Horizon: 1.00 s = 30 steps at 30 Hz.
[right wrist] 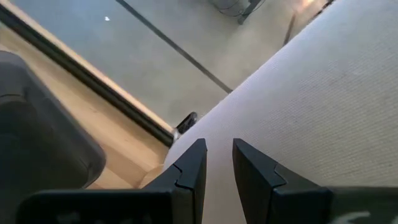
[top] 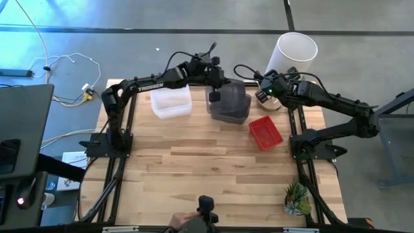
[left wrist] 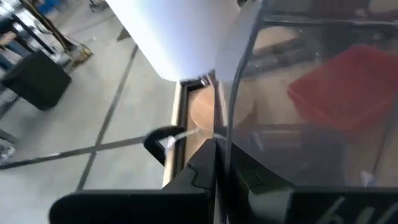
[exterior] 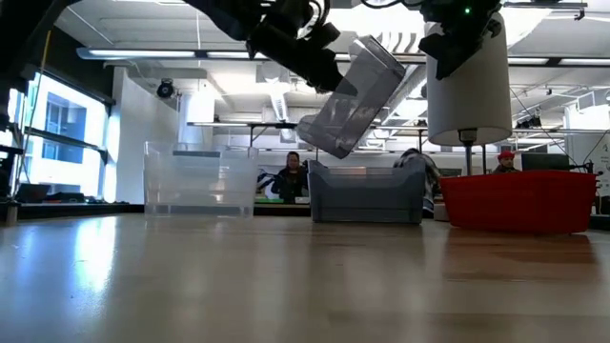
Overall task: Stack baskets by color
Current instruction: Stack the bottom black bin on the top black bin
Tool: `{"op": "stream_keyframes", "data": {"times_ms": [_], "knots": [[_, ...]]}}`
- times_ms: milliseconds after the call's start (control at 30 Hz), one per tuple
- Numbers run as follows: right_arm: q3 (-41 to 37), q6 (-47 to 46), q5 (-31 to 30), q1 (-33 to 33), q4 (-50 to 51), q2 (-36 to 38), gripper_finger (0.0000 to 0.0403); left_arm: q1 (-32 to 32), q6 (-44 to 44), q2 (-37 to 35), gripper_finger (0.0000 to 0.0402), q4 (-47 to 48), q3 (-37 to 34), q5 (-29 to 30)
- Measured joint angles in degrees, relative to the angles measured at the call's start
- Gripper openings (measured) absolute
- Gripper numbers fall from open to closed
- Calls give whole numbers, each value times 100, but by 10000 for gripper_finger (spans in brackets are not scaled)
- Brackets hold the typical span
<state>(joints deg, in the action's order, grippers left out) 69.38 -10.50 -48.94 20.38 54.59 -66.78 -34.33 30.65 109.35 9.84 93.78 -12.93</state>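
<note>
My left gripper (exterior: 303, 50) is shut on a smoky grey translucent basket (exterior: 355, 93), which hangs tilted in the air above a second grey basket (exterior: 367, 195) standing on the table. In the high view the two grey baskets (top: 229, 103) overlap at the far middle. A clear basket (top: 171, 102) stands left of them and a red mesh basket (top: 266, 133) right of them. My right gripper (right wrist: 217, 163) stands open at the far right, close beside the white cylinder (top: 292, 53), with nothing between its fingers. My left gripper pinches one side wall of the grey basket at its rim (left wrist: 227, 118), one finger inside the basket and one outside. The fingers come from the table's left, slanting down. The basket hangs tilted, lifted clear of the grey basket below it.
The tall white cylinder (exterior: 467, 90) stands at the far right corner, with a round brown disc (top: 272, 103) at its foot. A small green plant (top: 297, 199) sits near the front right. People sit in the room behind the table (exterior: 291, 171).
</note>
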Motion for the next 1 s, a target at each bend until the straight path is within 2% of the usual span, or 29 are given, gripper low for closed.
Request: {"op": "stream_keyframes", "data": {"times_ms": [133, 333, 533, 633, 1000], "knots": [[0, -11, 237, 0, 1, 0, 67, -17, 0, 125, 0, 241, 0, -30], [0, -11, 286, 0, 0, 0, 67, -26, -1, 228, 0, 411, 0, 8], [-1, -6, 958, -7, -169, 0, 67, -25, 0, 240, 0, 766, 2, 210], [0, -4, 1054, -7, -272, 0, 67, -33, 87, 242, 0, 1020, 2, 219], [-2, -17, 1240, -13, -320, 0, 67, 30, 1463, 275, 0, 1481, 0, 489]]}}
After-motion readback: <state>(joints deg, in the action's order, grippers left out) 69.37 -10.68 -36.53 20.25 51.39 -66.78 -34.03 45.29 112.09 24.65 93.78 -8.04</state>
